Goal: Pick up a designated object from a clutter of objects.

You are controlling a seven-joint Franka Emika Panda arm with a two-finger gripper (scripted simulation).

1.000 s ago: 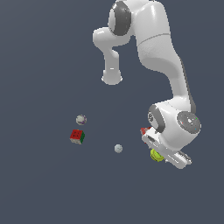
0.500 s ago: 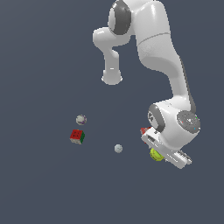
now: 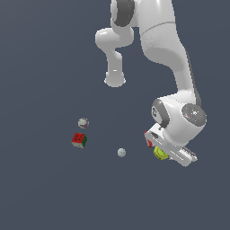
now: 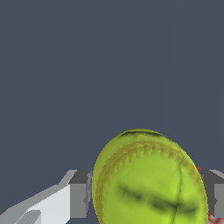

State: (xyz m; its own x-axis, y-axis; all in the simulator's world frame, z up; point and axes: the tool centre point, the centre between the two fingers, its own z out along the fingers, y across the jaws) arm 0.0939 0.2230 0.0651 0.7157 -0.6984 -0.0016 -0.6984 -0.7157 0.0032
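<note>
I see the tennis ball (image 4: 151, 179) sitting squarely between the claw (image 4: 146, 194) fingers (image 4: 78, 194), one on each flank, apparently clamped. It's round, so no axis matters. The red can (image 3: 148, 138) sits just beside.

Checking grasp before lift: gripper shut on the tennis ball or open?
Shut on the tennis ball: in the wrist view the ball sits between both fingers, filling the gap.
</note>
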